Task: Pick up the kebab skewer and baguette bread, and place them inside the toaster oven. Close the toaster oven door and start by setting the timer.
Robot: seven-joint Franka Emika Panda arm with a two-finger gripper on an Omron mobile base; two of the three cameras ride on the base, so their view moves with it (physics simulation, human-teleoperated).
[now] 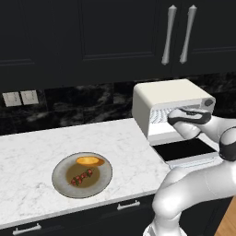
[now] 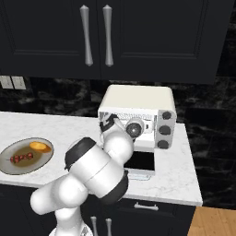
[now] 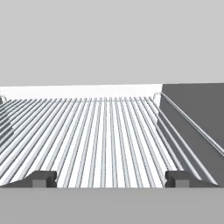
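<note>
The cream-white toaster oven (image 1: 168, 94) stands at the right end of the counter with its door (image 1: 184, 150) folded down flat. My gripper (image 3: 111, 178) is open and empty, reaching into the oven mouth just above the bare wire rack (image 3: 100, 131). The kebab skewer (image 1: 82, 177) and the golden baguette bread (image 1: 90, 161) lie side by side on a grey plate (image 1: 57, 177) to the left, well away from the hand. From the right base view the oven (image 2: 138, 99), its dark knobs (image 2: 165, 130), the baguette bread (image 2: 39, 146) and the skewer (image 2: 19, 158) also show.
Dark upper cabinets with long silver handles (image 1: 168, 34) hang above the oven. Wall outlets (image 1: 20, 97) sit on the black backsplash. The marble counter (image 1: 37, 143) ends just right of the oven (image 2: 193, 184). My arm's elbow (image 2: 94, 173) bulks in front of the open door.
</note>
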